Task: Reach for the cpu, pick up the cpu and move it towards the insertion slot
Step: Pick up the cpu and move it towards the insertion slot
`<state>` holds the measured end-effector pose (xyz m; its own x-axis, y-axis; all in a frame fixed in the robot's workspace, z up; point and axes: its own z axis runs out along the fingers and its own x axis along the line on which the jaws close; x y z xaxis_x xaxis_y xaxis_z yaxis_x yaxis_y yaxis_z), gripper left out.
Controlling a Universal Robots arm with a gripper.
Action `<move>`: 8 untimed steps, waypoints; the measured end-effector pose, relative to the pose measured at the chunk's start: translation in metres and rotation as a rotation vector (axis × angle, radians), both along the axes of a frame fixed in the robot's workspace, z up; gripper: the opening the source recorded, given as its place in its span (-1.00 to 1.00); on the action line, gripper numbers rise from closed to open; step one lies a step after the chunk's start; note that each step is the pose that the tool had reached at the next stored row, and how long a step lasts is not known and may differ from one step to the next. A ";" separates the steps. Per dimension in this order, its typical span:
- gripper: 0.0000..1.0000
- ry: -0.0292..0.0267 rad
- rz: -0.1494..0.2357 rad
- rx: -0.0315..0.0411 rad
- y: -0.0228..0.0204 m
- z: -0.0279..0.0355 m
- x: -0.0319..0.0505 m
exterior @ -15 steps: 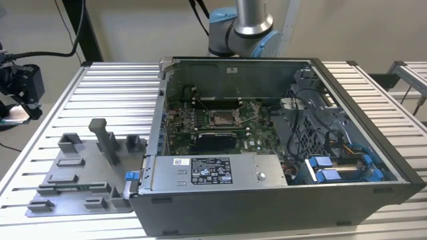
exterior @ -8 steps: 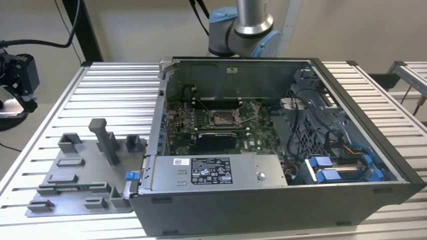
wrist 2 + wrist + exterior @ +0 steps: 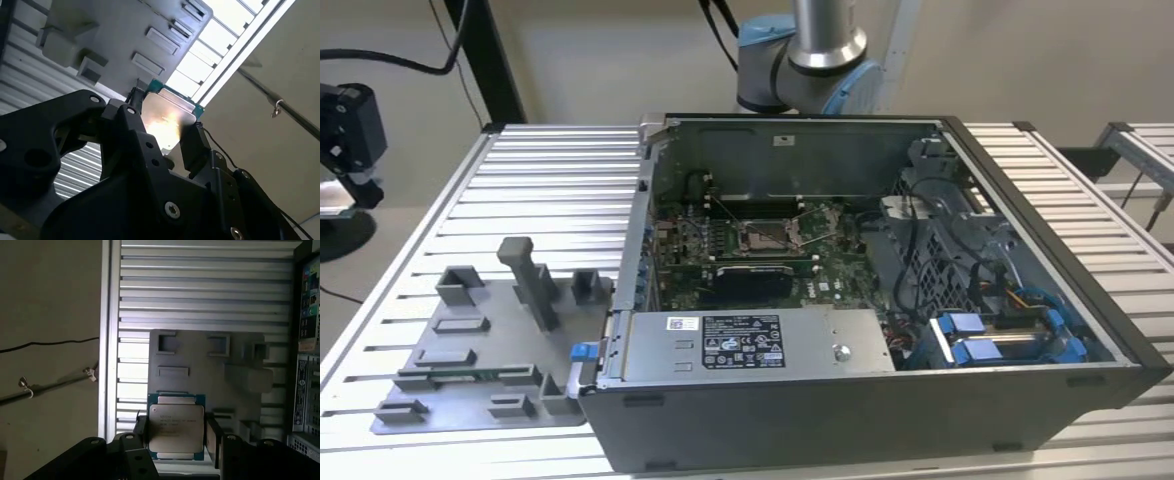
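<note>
The cpu (image 3: 176,427), a thin square chip with a pale silver face and a green rim, sits between my black fingers (image 3: 142,432) in both wrist views. My gripper (image 3: 177,440) is shut on the cpu, one finger against each of two opposite edges. It holds the chip in the air above the grey fixture plate (image 3: 200,375). In the second wrist view the cpu (image 3: 167,117) glints between the fingers of the gripper (image 3: 162,132). The insertion slot (image 3: 765,237), a silver-framed socket with a dark centre, lies on the motherboard inside the open computer case (image 3: 881,400).
The grey fixture plate (image 3: 480,340) with raised blocks lies on the ribbed metal table (image 3: 547,180), at the exterior view's left of the case. Cables, a drive cage and a power supply (image 3: 747,345) crowd the case around the socket. The arm's base (image 3: 801,50) stands behind the case.
</note>
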<state>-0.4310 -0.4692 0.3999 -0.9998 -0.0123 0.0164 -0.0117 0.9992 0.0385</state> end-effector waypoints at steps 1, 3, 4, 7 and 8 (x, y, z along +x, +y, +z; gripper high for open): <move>-1.00 0.0001 0.000 0.0000 0.0000 0.0023 0.0000; -1.00 0.0001 0.000 -0.0001 0.0000 0.0067 0.0000; -1.00 0.0001 0.000 -0.0001 0.0000 0.0090 0.0000; -1.00 0.0001 0.000 -0.0001 0.0000 0.0158 0.0000; -1.00 0.0001 0.000 -0.0001 0.0000 0.0180 0.0000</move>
